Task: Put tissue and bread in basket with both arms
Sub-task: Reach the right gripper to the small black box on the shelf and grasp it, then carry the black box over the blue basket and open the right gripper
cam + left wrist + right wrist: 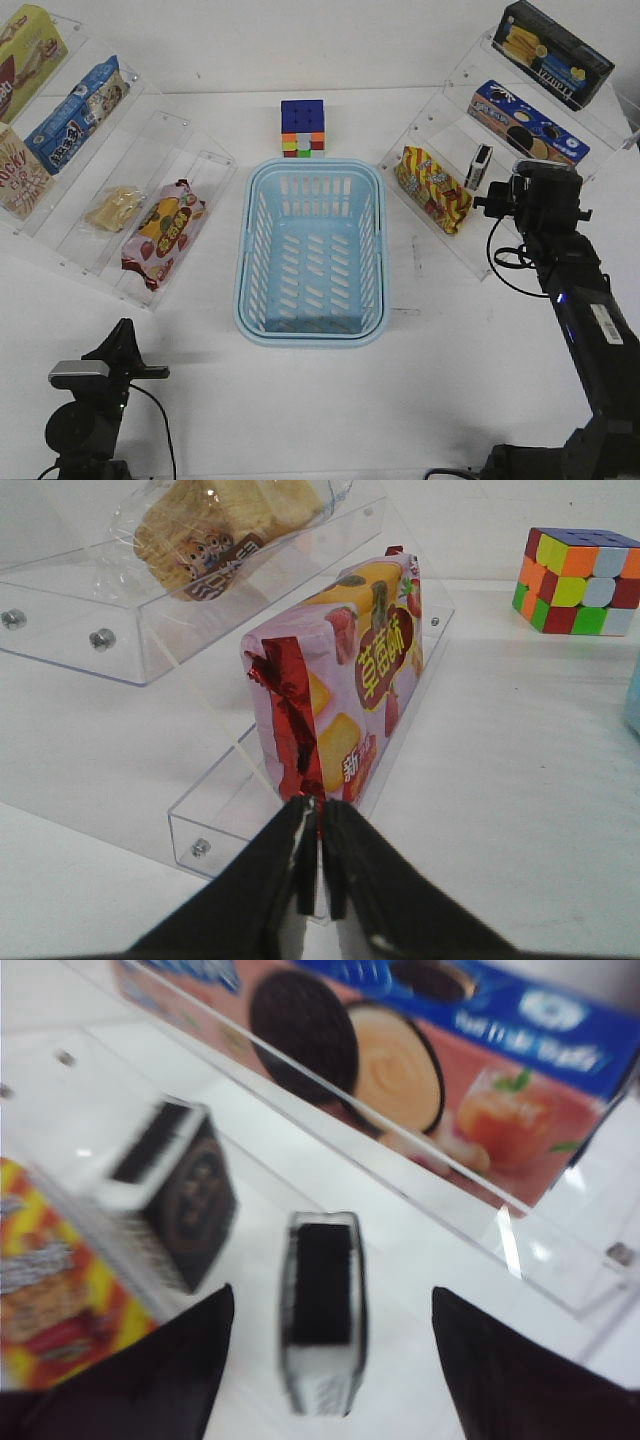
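The light blue basket [258, 262] stands empty mid-table. The tissue [479, 166], a small black pack with white edges, stands on edge on the right acrylic shelf. In the right wrist view the tissue [322, 1305] stands edge-on between the spread fingers [150, 1380], untouched. My right gripper [492, 203] is open just in front of it. The bread [115, 207] lies on the left shelf, and shows in the left wrist view [215, 525] too. My left gripper [158, 373] is shut and empty, low at the front left, its tips [320, 815] pointing at the strawberry packet.
A pink-red strawberry packet [345, 680] sits on the lowest left step. A yellow-red striped packet [432, 187] lies left of the tissue, a blue cookie box [527, 122] above it. A Rubik's cube [302, 128] stands behind the basket. Acrylic stepped shelves flank both sides.
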You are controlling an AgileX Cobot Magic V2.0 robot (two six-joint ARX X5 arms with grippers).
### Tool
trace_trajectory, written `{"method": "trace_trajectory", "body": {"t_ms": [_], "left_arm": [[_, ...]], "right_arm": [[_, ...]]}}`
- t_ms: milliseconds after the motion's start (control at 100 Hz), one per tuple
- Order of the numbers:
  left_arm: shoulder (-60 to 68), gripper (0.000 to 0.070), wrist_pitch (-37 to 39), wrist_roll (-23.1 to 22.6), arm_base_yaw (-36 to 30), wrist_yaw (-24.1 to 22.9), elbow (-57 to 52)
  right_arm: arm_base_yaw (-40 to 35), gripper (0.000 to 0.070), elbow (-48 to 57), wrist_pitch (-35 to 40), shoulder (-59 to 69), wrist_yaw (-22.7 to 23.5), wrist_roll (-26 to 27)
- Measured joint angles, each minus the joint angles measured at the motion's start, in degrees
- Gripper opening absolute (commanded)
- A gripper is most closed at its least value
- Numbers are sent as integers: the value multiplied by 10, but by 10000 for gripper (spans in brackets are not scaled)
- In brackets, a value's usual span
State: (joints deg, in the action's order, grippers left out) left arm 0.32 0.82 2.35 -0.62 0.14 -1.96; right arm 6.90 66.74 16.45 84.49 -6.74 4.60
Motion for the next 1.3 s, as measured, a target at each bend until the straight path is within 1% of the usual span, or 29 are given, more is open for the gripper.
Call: {"method": "trace_trajectory", "body": {"t_ms": [80, 90, 100, 240, 340, 410, 520, 600, 710, 750, 780, 860, 900, 940, 1000, 1020, 1040, 1220, 1260, 1300], "left_arm": [[0, 1, 0, 0, 0, 0, 0], [0, 1, 0, 0, 0, 0, 0], [0, 1, 0, 0, 0, 0, 0], [0, 1, 0, 0, 0, 0, 0], [0, 1, 0, 0, 0, 0, 0], [0, 1, 0, 0, 0, 0, 0], [0, 1, 0, 0, 0, 0, 0], [0, 2, 0, 0, 0, 0, 0], [0, 1, 0, 0, 0, 0, 0], [0, 1, 0, 0, 0, 0, 0], [0, 1, 0, 0, 0, 0, 0], [0, 1, 0, 0, 0, 0, 0], [0, 1, 0, 0, 0, 0, 0], [0, 1, 0, 0, 0, 0, 0], [0, 1, 0, 0, 0, 0, 0], [0, 1, 0, 0, 0, 0, 0], [0, 1, 0, 0, 0, 0, 0], [0, 1, 2, 2, 0, 0, 0], [0, 1, 6, 7, 0, 0, 0], [0, 2, 10, 16, 0, 1, 0]], "right_arm": [[2, 36, 0, 0, 24, 7, 0], [2, 6, 0, 0, 26, 7, 0], [2, 0, 0, 0, 28, 8, -1], [1, 0, 0, -7, 28, 8, -13], [1, 0, 0, -4, 3, 8, -18], [-1, 0, 0, -2, -36, 26, -19], [-6, 0, 1, 2, -125, 88, -17], [-27, 0, 8, 0, -178, 162, -7], [-84, 0, 13, -8, -203, 277, 13], [-112, 0, 13, -4, -203, 306, 13], [-136, 0, 13, 0, -195, 319, 12], [-203, 3, 12, 7, -163, 323, 7], [-237, 38, 11, 12, -144, 319, 1], [-265, 126, 10, 14, -127, 317, -4], [-295, 299, 9, 17, -105, 318, -10], [-303, 337, 9, 17, -99, 318, -12], [-308, 360, 9, 17, -94, 318, -13], [-316, 357, 8, 9, -79, 306, -14], [-313, 325, 8, 6, -84, 298, -14], [-306, 254, 8, 8, -93, 282, -14]]}}
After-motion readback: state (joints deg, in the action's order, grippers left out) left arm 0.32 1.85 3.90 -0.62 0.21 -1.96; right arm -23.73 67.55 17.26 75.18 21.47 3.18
